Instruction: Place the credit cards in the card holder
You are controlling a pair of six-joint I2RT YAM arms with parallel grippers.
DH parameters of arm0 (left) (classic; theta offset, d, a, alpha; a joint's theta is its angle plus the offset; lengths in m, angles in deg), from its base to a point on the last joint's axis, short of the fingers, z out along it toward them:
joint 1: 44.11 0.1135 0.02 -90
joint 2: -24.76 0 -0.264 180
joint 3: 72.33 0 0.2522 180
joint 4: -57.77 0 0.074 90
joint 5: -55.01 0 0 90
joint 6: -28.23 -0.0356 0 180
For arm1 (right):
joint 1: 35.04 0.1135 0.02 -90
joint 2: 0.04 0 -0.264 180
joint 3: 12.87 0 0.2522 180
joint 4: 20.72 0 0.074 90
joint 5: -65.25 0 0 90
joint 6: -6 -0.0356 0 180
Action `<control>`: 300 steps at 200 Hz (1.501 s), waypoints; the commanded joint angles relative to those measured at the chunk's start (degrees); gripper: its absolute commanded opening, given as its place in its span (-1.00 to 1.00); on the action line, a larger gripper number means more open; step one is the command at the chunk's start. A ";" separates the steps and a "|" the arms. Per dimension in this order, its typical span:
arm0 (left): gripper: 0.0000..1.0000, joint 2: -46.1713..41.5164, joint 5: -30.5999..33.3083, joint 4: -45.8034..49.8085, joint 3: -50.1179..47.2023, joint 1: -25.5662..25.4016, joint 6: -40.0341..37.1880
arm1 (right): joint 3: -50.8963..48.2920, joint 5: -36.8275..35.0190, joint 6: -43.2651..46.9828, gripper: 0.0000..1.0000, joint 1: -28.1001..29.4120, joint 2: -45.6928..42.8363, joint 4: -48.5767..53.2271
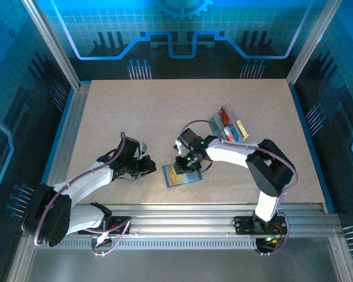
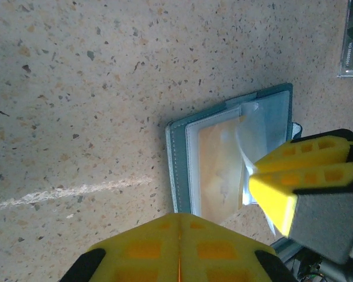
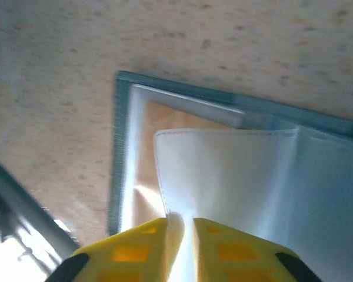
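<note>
**R gripper lets go of sleeve of open card holder**

Slate-blue folding card holder (image 1: 181, 175) lies open and flat on the speckled beige table (image 1: 135, 111), close to the near edge, abt mid-width. R gripper (image 3: 181, 226) is over it w/ its yellow fingers opening around a clear plastic sleeve (image 3: 223, 170) of the holder, letting go of that leaf. Under the leaf, an orange card (image 2: 215, 170) sits in a pocket on the side toward the L arm. L gripper (image 2: 179, 226) hangs just beside the holder's left edge, above bare table. Its yellow fingers are pressed together w/ nothing btwn them. It doesn't touch the table. Other thin plastic credit cards (image 1: 226, 117) (red, blue, yellow) stand in a clear plastic compartment tray (image 1: 216, 124). The tray sits well apart from the holder, nearer the right edge & farther from the near edge. A pale scuff mark (image 2: 70, 192) shows on the table surface near the L gripper.
</note>
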 commanded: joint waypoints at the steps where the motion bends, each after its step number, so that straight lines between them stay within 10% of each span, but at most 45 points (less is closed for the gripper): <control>1: -0.83 -0.19 -1.15 1.07 -0.81 0.48 -0.39 | -1.10 7.03 -1.27 -0.40 0.30 -0.89 -4.04; 53: -0.84 0.57 -1.40 0.55 -0.57 0.57 -0.56 | -4.74 12.67 -2.08 -0.02 -2.54 -2.49 -7.22; 153: -0.89 3.83 -3.16 -0.07 2.69 -0.50 -1.36 | -2.23 7.68 -2.07 -0.75 -0.68 5.71 -6.86; 300: -0.95 19.24 -1.48 -7.54 5.68 -6.81 -1.09 | -0.25 5.88 -2.39 -0.59 0.27 3.20 -5.01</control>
